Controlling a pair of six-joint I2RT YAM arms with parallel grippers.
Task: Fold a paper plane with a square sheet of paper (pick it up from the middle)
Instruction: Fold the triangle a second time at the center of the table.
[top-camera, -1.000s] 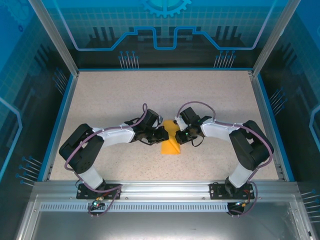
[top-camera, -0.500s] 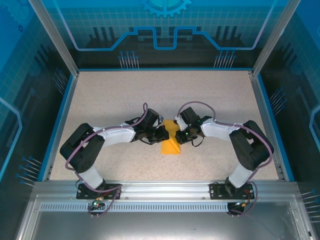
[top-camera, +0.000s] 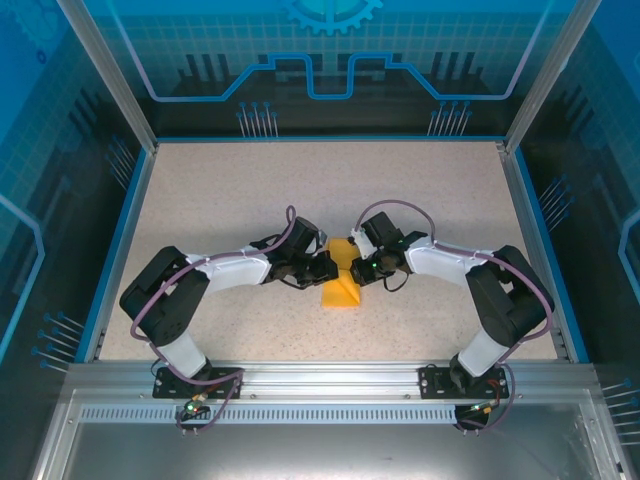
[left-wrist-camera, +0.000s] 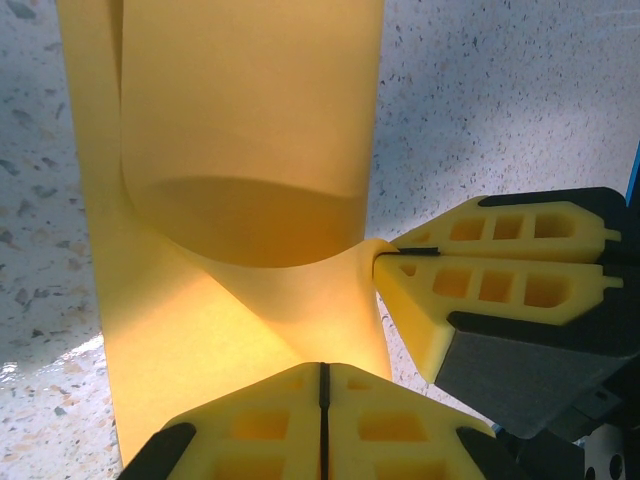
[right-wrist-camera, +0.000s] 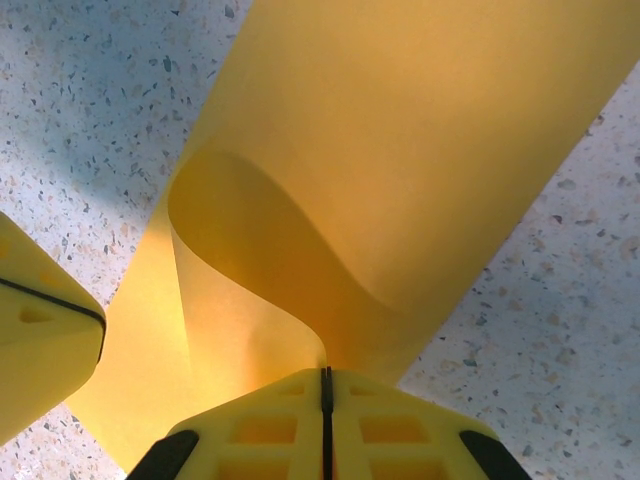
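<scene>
Sheet of paper (top-camera: 340, 290) between my left jaws and right jaws, long axis running near-to-far. Right jaws clamped on it, left jaws shut but empty, equally near.

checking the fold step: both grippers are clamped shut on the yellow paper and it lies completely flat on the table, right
Not quite. The left gripper and right gripper are both shut, but only the right one is clamped on the yellow paper, and it does not lie flat: it bows up in a curled loop between them, as the left wrist view shows.
</scene>
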